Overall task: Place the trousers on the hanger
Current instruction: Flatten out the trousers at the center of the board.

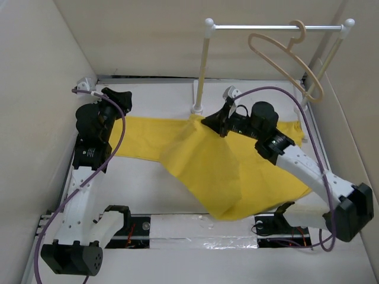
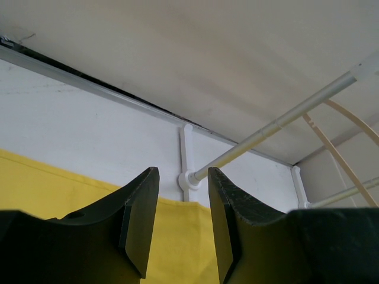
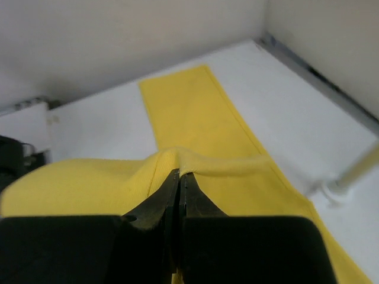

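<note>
The yellow trousers [image 1: 225, 171] lie spread across the white table, one leg running left, the other folded towards the front. My right gripper [image 1: 208, 122] is shut on a pinched fold of the trousers [image 3: 195, 136] near the rail's left post and holds it well above the table. My left gripper [image 1: 125, 98] is open and empty at the far left, above the back edge of the left trouser leg [image 2: 177, 236]. The beige hanger [image 1: 290, 59] hangs by its hook on the white rail at the back right; part of it shows in the left wrist view [image 2: 337, 154].
A white rail [image 1: 275, 26] on two posts stands at the back, its left post [image 1: 201, 71] rising from the table beside the right gripper. Beige walls close in the left, back and right. Purple cables run along both arms.
</note>
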`<state>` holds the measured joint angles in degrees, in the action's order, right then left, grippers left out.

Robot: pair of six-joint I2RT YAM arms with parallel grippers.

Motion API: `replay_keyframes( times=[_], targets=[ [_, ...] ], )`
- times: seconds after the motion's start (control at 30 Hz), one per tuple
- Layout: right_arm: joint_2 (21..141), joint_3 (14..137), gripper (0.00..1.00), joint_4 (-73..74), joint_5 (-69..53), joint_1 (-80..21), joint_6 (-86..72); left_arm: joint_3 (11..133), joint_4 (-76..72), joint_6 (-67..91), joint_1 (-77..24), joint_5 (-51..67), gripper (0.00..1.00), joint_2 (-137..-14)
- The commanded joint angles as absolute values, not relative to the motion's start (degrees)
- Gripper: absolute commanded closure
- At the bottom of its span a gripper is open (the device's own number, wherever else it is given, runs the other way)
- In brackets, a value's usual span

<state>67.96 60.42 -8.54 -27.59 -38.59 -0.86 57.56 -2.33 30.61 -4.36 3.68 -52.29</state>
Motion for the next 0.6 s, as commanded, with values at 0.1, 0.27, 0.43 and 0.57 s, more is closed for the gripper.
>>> replay_keyframes(
  times=[0.1, 0.27, 0.43, 0.57],
  targets=[
    [88.5, 58.3, 1.00, -9.5, -21.8, -26.7, -5.5, 58.4, -4.2, 32.3, -6.7, 7.0, 0.66, -56.5],
    [93.7, 57.6, 1.00, -11.1, -17.8, -24.8, -7.2, 53.8, -9.7, 37.3, -8.6, 10.8, 0.68, -59.5],
    [90.3, 51.0, 1.00, -11.9, -14.2, -23.6, -7.0, 49.4, -10.1, 37.9, -27.1, -8.0, 0.67, -68.2],
    [86.8, 45.6, 1.00, -13.4, -13.9, -22.4, -7.1, 35.3, -20.3, 45.2, -28.1, -11.6, 0.60, -63.0]
  ],
)
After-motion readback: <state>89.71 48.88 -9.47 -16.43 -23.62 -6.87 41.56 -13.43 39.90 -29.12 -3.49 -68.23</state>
